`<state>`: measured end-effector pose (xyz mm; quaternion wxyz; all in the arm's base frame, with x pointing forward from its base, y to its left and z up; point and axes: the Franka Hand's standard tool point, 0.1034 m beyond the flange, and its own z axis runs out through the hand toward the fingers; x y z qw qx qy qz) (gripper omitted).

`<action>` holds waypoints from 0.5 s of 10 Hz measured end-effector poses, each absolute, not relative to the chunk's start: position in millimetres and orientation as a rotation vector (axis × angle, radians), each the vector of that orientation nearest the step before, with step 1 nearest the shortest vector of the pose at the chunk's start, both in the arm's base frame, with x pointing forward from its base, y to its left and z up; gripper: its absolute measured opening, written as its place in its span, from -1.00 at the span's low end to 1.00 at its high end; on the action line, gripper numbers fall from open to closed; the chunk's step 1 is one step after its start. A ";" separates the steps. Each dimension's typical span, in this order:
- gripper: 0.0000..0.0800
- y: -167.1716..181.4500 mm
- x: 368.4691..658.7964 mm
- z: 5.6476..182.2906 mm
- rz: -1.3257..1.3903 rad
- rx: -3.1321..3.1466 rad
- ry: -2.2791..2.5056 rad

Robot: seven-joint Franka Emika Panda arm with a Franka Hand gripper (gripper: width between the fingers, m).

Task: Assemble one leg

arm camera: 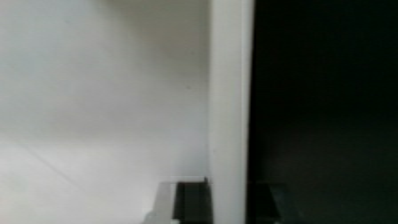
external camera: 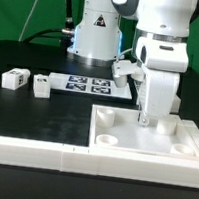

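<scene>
Two white legs with tags (external camera: 15, 77) (external camera: 40, 83) lie on the black table at the exterior view's left. A third leg (external camera: 124, 68) lies behind the arm. My gripper (external camera: 145, 121) is lowered onto the far rim of the large white tray-like piece (external camera: 172, 147), far from those legs. In the wrist view my gripper (arm camera: 230, 200) straddles that piece's upright wall (arm camera: 230, 100). One dark finger (arm camera: 192, 203) presses against the wall. The other finger is lost against the black table. No leg is held.
The marker board (external camera: 89, 84) lies flat behind the tray-like piece. A long white barrier (external camera: 41, 153) runs along the front, with the tray-like piece against it. The robot base (external camera: 95, 37) stands at the back.
</scene>
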<state>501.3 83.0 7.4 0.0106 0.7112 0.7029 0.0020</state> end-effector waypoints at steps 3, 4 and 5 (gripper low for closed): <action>-0.05 82.7 501.3 7.3 0.006 2.220 2.193; -0.05 82.7 501.3 7.3 0.006 2.220 2.193; 0.40 82.7 501.3 7.3 0.006 2.220 2.193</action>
